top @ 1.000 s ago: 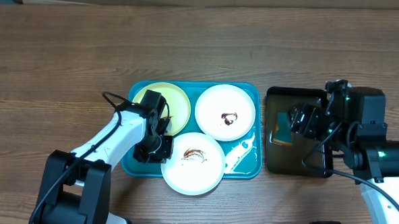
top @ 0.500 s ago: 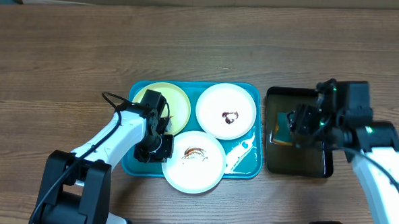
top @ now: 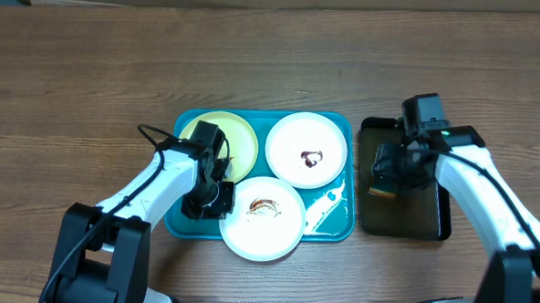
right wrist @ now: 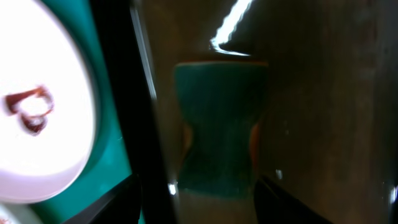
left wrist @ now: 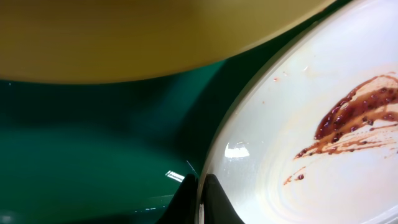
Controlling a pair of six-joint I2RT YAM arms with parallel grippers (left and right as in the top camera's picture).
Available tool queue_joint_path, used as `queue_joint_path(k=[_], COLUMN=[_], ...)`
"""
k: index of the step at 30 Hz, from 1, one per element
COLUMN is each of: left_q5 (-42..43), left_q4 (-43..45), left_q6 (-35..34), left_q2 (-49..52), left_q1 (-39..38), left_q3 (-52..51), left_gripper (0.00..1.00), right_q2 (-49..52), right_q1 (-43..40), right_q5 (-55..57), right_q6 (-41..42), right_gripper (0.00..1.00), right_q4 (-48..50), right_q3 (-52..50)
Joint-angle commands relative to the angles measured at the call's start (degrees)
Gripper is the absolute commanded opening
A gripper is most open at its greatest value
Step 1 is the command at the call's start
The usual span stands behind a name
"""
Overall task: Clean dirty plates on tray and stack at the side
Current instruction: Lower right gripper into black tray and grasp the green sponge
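The teal tray (top: 335, 226) holds three plates. A pale yellow-green plate (top: 239, 136) lies at the back left, a white plate (top: 306, 150) with a brown smear at the back right. A white front plate (top: 262, 220) with a brown smear overhangs the tray's front edge. My left gripper (top: 218, 201) is shut on this plate's left rim (left wrist: 214, 163). My right gripper (top: 392, 168) is open above a teal sponge (right wrist: 219, 127) in the black tray (top: 427, 222), its fingers either side of the sponge.
The wooden table (top: 90, 80) surrounds both trays. White glare shines on the teal tray's front right part. The yellow-green plate's rim fills the top of the left wrist view (left wrist: 155, 37).
My right arm has come down over the black tray and now hovers above the sponge. The left gripper and the plates have not moved.
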Motion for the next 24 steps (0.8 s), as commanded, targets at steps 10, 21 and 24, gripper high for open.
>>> queue_joint_path(k=[10,21,24], left_q5=[-2.16,-2.14,-2.14], left_q4=[0.39,0.39,0.37], left_q6=[-1.64,-1.64,-1.64], left_q2=[0.83,0.83,0.83], left_q1=[-0.28,-0.28,-0.26], left_q3=[-0.31,-0.31,-0.28], left_gripper=[0.04,0.04,0.04], right_q2=[7.58,8.70,8.70], right_q1=[0.11,0.11,0.11], right_q5=[1.97,2.08,3.02], right_q6=[4.26,4.26,4.74], right_gripper=[0.56,0.43,0.42], right_q4=[3.21,4.83,4.59], right_q3=[0.98,0.20,-0.09])
